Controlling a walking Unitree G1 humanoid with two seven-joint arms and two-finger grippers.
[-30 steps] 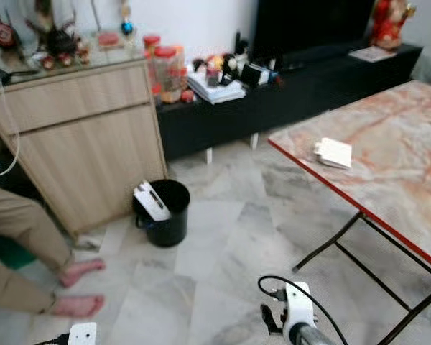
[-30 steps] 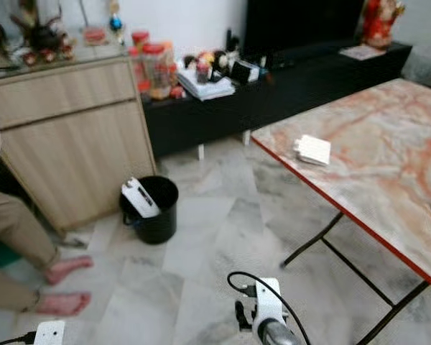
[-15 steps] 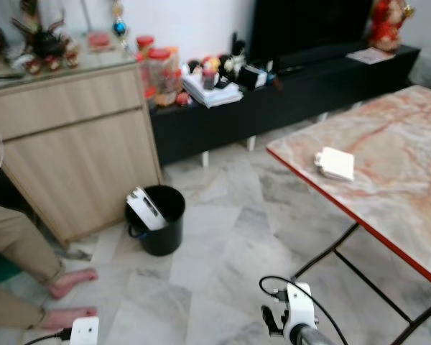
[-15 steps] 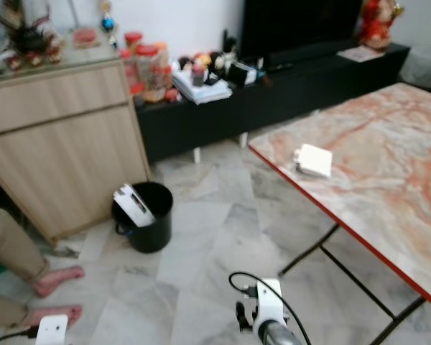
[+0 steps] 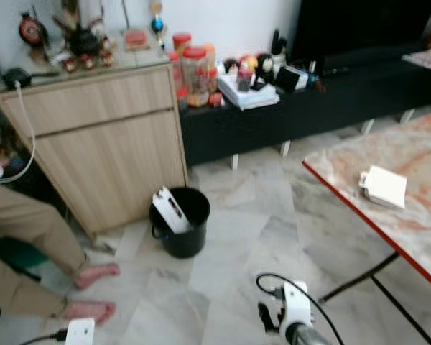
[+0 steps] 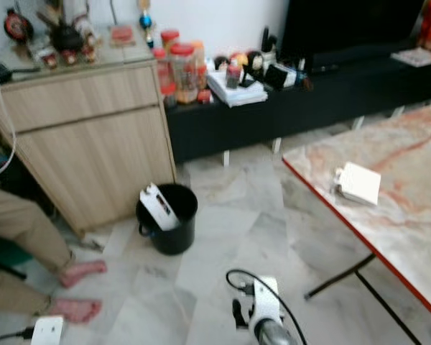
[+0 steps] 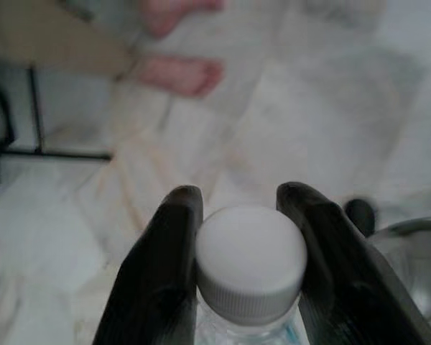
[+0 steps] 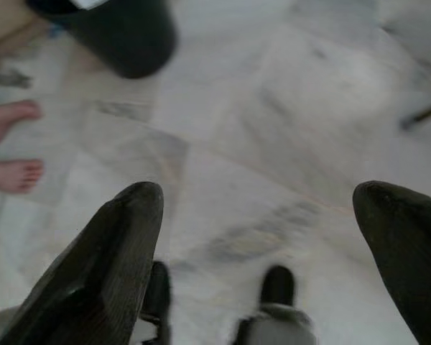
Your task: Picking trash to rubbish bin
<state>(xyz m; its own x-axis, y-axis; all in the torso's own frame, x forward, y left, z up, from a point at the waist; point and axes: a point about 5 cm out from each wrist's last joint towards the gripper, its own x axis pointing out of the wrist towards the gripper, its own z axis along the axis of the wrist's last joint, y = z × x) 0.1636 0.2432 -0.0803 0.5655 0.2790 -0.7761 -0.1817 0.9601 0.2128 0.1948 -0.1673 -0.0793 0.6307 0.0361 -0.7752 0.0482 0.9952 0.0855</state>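
Note:
A black rubbish bin stands on the marble floor in front of a wooden cabinet, with a white carton leaning inside it. In the left wrist view my left gripper is shut on a clear plastic bottle with a white cap, held high over the floor. In the right wrist view my right gripper is open with nothing between its fingers, and the bin lies ahead of it. Both wrists show at the bottom edge of the eye views, short of the bin.
A person's bare feet rest on the floor left of the bin. The wooden cabinet and a black TV bench line the wall. A marble table with a white box stands at the right.
The whole picture has shifted to the right, so the camera has turned left. The bin now sits closer to the middle of the view. Both arms hold the same pose.

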